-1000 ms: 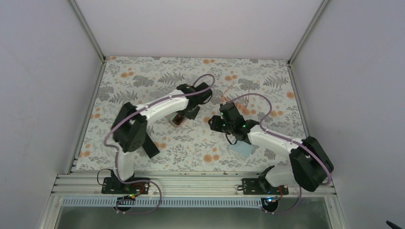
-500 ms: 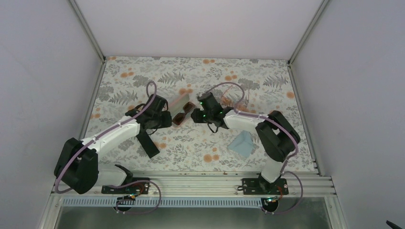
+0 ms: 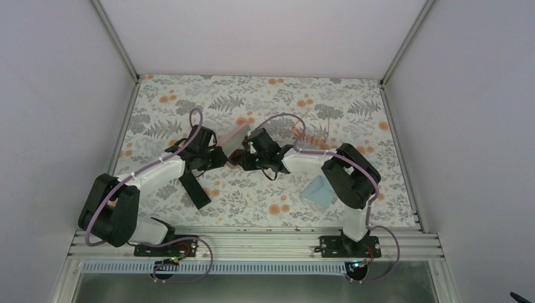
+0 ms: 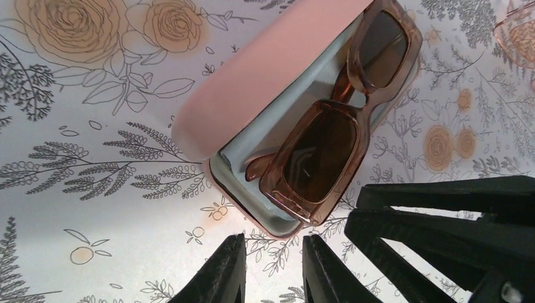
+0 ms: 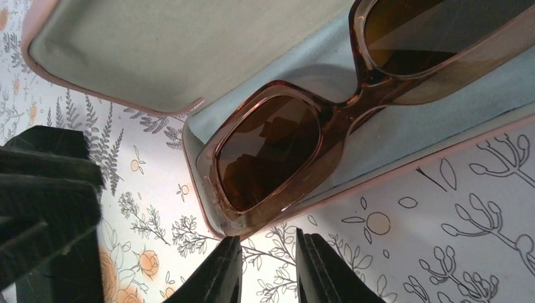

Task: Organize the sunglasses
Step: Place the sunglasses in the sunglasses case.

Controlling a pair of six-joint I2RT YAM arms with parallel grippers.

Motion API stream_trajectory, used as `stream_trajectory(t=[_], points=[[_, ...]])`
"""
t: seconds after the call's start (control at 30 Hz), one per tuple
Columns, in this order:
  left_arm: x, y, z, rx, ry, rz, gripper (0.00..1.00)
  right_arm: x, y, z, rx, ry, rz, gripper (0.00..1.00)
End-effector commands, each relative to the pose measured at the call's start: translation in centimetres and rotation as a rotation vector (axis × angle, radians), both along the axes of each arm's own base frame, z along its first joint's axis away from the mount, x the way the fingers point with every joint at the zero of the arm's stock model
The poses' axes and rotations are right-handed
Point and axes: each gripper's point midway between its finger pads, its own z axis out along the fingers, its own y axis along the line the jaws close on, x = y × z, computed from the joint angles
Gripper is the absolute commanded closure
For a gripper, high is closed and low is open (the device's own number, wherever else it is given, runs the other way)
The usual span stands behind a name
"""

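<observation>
From above, both arms reach in over the flowered tabletop point(image 3: 353, 107) and meet near its middle, the left fingers point(image 3: 221, 158) and the right fingers point(image 3: 245, 161) facing each other across the near end of an open pink case point(image 3: 237, 134). The dark brown sunglasses point(image 3: 236, 158) show there only as a small dark patch between the two arms. The pale sunglasses point(image 3: 310, 134) lie on the tabletop to the right of the case, beyond the right arm. A black case point(image 3: 194, 191) lies by the left arm, and a light-blue cloth point(image 3: 320, 189) lies near the right arm's elbow. The left wrist camera shows the dark brown sunglasses point(image 4: 328, 151) folded in the pale-lined lower half of the pink case point(image 4: 265, 82), lid thrown back, the near lens lying at the end rim. The left fingers point(image 4: 230, 271) stand a little apart just short of that rim, grasping nothing, with the right fingers point(image 4: 441, 233) close beside them. In the right wrist camera the same pair point(image 5: 277, 151) fills the lower half of the case point(image 5: 126, 57); the right fingers point(image 5: 224, 271) are likewise narrowly parted and hold nothing, bare tabletop showing between them.
</observation>
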Motion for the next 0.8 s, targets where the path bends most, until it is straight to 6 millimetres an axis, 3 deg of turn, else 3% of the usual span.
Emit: stream_trajectory(t=[0.0,0.43,0.63,0.77], points=[[0.4,-0.5,-0.6,-0.033,0.002,-0.002,0.76,0.9,0.9,0.2,0.026,-0.003,-0.016,0.76],[-0.3,-0.3,-4.2,-0.012,0.068,-0.005,0.8,2.0,2.4,0.3,0.066,0.006,-0.033,0.8],[-0.3,-0.3,-4.2,-0.007,0.069,-0.007,0.81,2.0,2.6,0.1,0.069,0.017,-0.037,0.82],[0.1,0.0,-2.9,0.006,0.039,0.003,0.81,2.1,2.2,1.3,0.077,-0.004,-0.045,0.81]])
